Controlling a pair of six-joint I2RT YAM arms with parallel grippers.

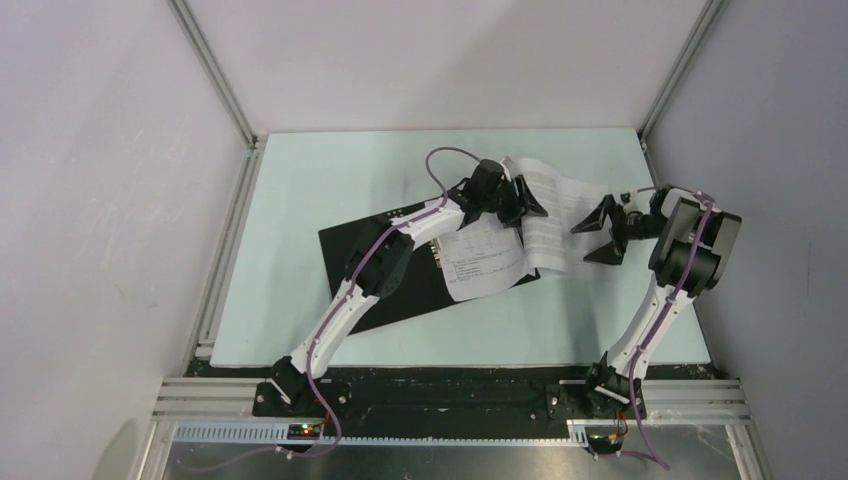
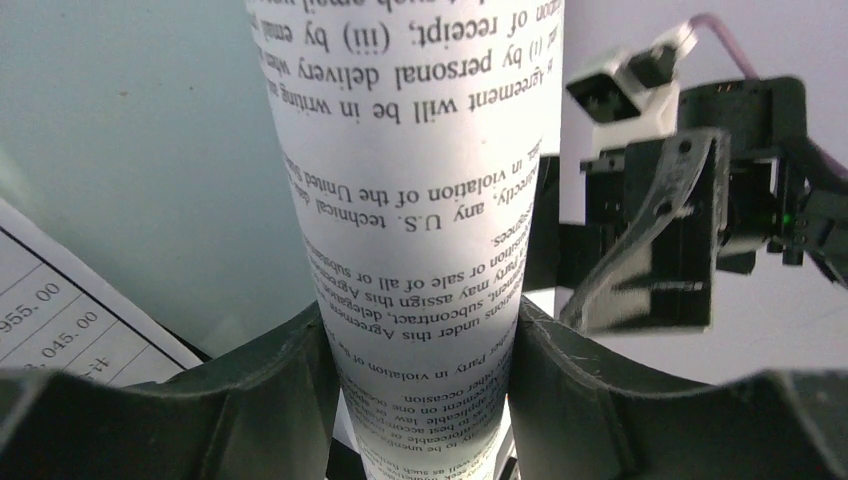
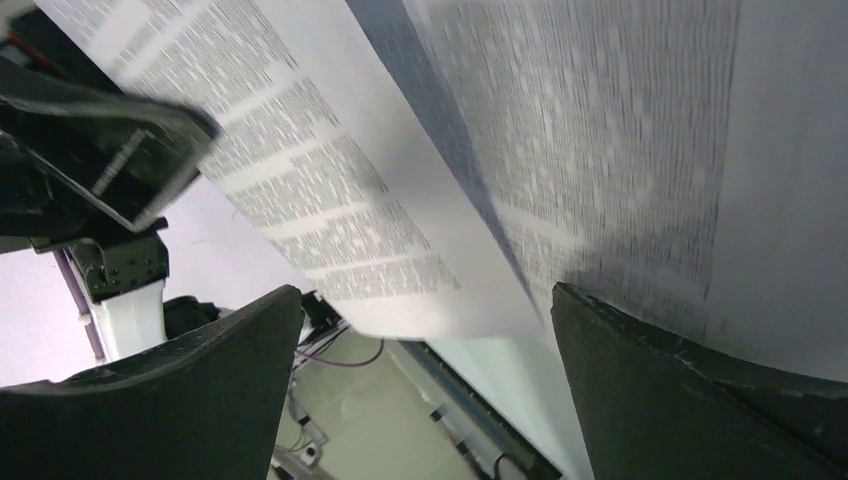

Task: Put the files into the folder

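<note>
a: left claw (image 1: 507,207)?
b: clenched on a curled sheet (image 2: 420,200), held above the folder's (image 1: 338,250) far right corner.
a: right claw (image 1: 598,237)?
b: released, jaws spread, right of the folder by that sheet. a second sheet (image 1: 485,262) is seen lying on the folder.

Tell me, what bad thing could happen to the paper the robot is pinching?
1. The held sheet is curled tight between the left jaws, so it might crease or tear if pulled.
2. The right jaws are open near its other side, gripping nothing, so it could flop.
3. Another sheet lies loose on the open folder; lowering this one might shove it out.
</note>
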